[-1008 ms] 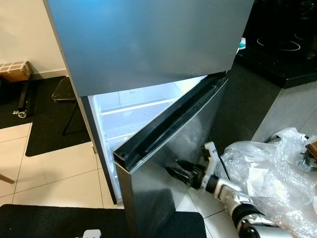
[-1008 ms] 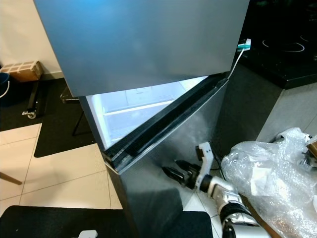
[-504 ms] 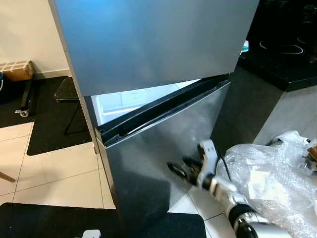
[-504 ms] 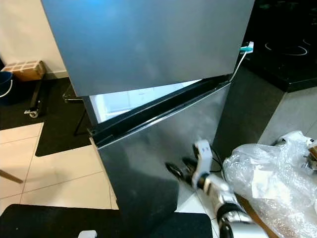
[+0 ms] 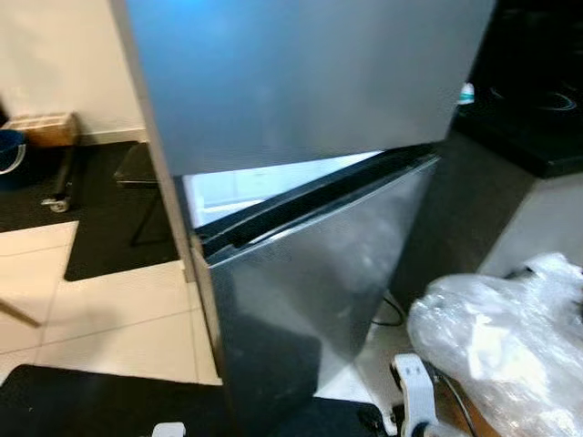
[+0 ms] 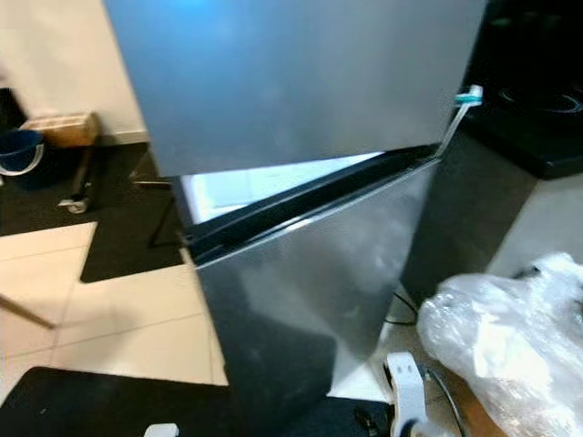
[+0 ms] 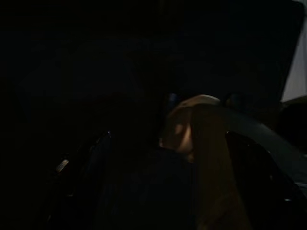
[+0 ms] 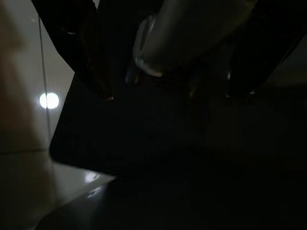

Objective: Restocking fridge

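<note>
**Fridge: lower door ajar, right gripper low and empty**

1. The fridge takes up the centre of the head view. Its upper door is shut.
2. The lower door stands ajar. It is hinged at 3 o'clock and its free edge swings out toward 8 o'clock. A lit white interior shows through the wedge-shaped gap above the door's black top edge.
3. The right gripper is at 5 o'clock, low at the frame edge and apart from the door. In its wrist view the two black fingers are spread wide with nothing between them. They hang over a black mat beside pale floor tiles.
4. The left gripper hangs in deep shade, so I cannot tell its state.
5. A crumpled clear plastic bag lies at 4 o'clock, just beside the fridge.
6. A black cable runs on the floor between the door and the bag.
7. A blue bucket and a cardboard box sit at 9 o'clock, well apart from the fridge.
</note>
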`<state>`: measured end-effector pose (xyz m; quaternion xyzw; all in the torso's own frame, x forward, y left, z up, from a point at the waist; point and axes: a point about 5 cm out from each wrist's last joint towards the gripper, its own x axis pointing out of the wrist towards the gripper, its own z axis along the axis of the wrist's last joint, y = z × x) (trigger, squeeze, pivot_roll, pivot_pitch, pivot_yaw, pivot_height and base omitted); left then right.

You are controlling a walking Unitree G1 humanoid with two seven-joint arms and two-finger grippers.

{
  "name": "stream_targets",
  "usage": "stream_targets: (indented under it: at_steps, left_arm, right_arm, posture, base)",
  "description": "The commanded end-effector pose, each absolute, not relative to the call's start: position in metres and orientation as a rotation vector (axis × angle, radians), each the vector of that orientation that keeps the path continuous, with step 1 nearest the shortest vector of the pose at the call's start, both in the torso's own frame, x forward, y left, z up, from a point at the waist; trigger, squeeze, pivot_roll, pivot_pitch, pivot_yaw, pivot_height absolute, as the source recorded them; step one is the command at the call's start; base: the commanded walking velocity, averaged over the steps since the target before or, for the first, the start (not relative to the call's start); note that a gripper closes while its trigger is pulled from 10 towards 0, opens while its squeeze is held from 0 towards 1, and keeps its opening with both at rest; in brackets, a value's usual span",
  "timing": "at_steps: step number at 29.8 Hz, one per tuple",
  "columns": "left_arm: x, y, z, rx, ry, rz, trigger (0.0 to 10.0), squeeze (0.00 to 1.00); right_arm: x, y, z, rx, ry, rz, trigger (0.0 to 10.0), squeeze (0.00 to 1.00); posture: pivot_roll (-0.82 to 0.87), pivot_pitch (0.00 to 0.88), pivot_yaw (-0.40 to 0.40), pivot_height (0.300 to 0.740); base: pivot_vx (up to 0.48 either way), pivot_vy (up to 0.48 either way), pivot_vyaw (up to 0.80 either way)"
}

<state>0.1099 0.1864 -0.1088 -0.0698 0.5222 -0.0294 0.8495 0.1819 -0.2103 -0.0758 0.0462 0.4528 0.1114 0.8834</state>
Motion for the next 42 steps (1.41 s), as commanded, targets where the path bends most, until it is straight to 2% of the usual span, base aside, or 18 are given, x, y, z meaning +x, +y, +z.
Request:
stream_targets:
  at_steps: [1,17,26,32,35,42]
  left_arm:
    - [0.107,0.189,-0.110,-0.136,1.114,-0.058,10.0,0.00]
    - [0.108,0.189,-0.109,-0.133,1.111,-0.064,10.0,0.00]
    - [0.109,0.189,-0.109,-0.116,1.110,-0.082,10.0,0.00]
    - [0.109,0.190,-0.109,-0.099,1.113,-0.088,10.0,0.00]
    - [0.110,0.191,-0.109,-0.099,1.113,-0.073,10.0,0.00]
    - [0.109,0.190,-0.109,-0.105,1.111,-0.067,10.0,0.00]
  right_arm:
    - [0.173,-0.212,-0.080,0.080,0.979,0.221,10.0,0.00]
    - [0.159,-0.222,-0.085,0.074,1.017,0.161,10.0,0.00]
    - [0.160,-0.232,-0.083,0.052,0.996,0.084,10.0,0.00]
    - [0.163,-0.242,-0.079,0.044,0.965,0.025,10.0,0.00]
    - [0.166,-0.242,-0.077,0.055,0.944,0.024,10.0,0.00]
    - [0.199,-0.237,-0.057,0.182,0.724,0.093,10.0,0.00]
  posture:
    - [-0.06,0.000,-0.025,0.740]
    - [-0.06,0.000,-0.026,0.740]
    - [-0.06,0.000,-0.024,0.740]
    - [-0.06,0.000,-0.024,0.740]
    - [-0.07,0.000,-0.024,0.740]
    - [-0.07,0.000,-0.022,0.740]
  base:
    - [0.000,0.000,0.78]
    - [0.000,0.000,0.78]
    - [0.000,0.000,0.00]
    - [0.000,-0.480,0.00]
    - [0.000,0.000,0.00]
    - [0.000,0.000,0.00]
